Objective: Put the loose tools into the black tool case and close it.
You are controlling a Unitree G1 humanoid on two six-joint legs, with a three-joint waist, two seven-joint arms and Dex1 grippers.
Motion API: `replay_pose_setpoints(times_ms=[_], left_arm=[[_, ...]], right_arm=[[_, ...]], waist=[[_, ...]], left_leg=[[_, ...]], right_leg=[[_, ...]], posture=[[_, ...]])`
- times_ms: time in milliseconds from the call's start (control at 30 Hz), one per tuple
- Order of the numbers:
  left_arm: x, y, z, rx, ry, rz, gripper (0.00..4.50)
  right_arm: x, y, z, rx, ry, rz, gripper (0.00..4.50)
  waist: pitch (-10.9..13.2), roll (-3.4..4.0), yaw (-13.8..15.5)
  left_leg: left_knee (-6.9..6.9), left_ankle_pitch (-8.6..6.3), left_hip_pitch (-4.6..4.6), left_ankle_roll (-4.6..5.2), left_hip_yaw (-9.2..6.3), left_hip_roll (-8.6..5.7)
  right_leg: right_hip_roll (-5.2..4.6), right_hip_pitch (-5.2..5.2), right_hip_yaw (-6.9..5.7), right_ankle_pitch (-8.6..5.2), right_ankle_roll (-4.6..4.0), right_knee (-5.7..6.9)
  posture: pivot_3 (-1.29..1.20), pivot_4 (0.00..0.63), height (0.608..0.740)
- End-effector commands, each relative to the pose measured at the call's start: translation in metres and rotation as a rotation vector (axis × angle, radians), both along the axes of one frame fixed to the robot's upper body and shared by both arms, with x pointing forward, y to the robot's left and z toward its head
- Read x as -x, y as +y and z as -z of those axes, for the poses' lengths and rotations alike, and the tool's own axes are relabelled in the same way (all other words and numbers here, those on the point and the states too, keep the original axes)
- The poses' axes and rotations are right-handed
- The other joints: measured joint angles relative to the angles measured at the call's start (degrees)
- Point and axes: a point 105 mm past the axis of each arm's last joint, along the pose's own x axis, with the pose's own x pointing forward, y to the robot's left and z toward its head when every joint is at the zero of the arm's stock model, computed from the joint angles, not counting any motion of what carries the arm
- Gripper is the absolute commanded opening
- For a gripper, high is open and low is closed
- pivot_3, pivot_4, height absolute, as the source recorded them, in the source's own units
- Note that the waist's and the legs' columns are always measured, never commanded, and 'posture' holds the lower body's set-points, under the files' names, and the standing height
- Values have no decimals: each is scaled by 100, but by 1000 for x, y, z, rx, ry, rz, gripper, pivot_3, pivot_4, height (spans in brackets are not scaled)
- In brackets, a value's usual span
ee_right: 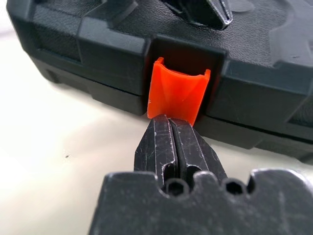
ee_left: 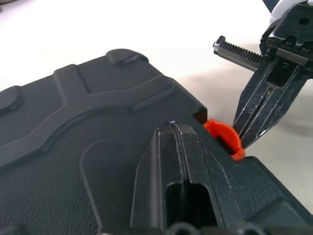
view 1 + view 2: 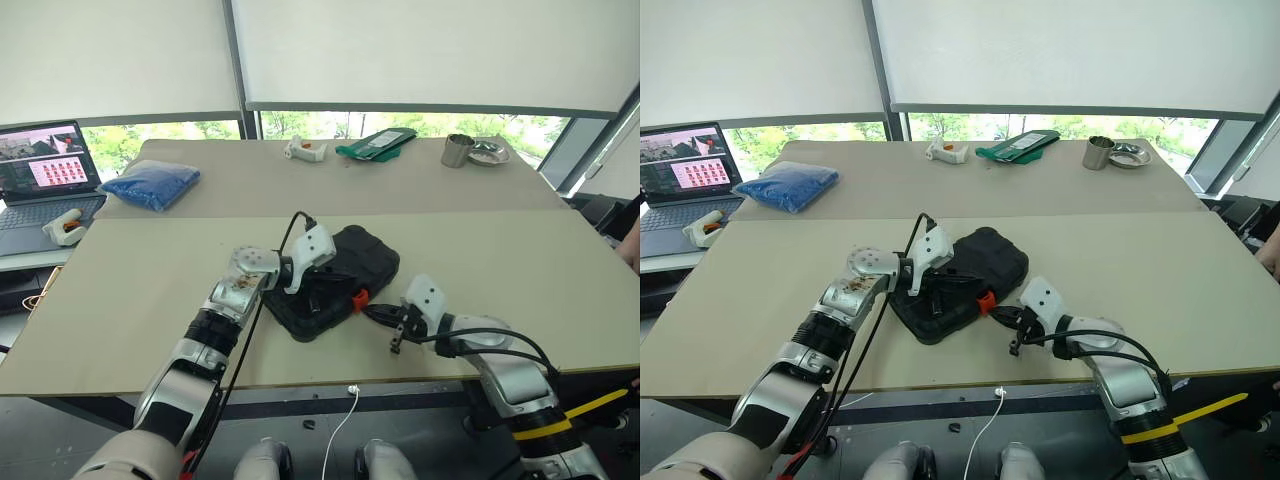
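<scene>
Both grippers I see with fingers pressed together: my left gripper (image 2: 176, 134) rests on the lid of the black tool case (image 3: 335, 280), lying closed near the table's (image 3: 150, 300) front edge, while my right gripper (image 1: 171, 125) touches its orange latch (image 1: 176, 93).

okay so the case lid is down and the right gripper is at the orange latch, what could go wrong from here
1. The shut right gripper meets only the lower edge of the orange latch, which stands flipped out; its fingertips could slide off instead of snapping it shut.
2. The left gripper, shut, presses on the lid of the black tool case. If the right one shoves sideways, the case may skid on the table.
3. An unlatched lid could spring open once the left gripper lifts.
</scene>
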Motion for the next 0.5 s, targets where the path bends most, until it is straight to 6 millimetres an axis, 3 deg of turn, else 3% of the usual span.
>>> replay_pose_setpoints(times_ms=[33, 300, 500], left_arm=[[16, 7, 59, -129, 192, -17, 6], [14, 21, 80, -218, 301, -141, 6], [18, 23, 84, -233, 349, -155, 6]], right_arm=[[-11, 9, -27, -50, -92, -1, 36], [-25, 19, -21, -84, -52, 7, 36], [-28, 30, -15, -90, -19, -25, 36]], waist=[[-1, 0, -8], [-42, -22, -30], [-63, -35, -17]], left_leg=[[0, 0, 1, 0, 0, 0], [-20, -2, 34, -4, 1, 0], [-86, -3, 69, -6, 1, -2]], right_leg=[[0, 0, 0, 0, 0, 0], [-6, 9, 1, -1, -1, -3], [-10, 14, -3, -1, -3, -57]], posture=[[0, 150, 740], [0, 150, 740], [0, 150, 740]])
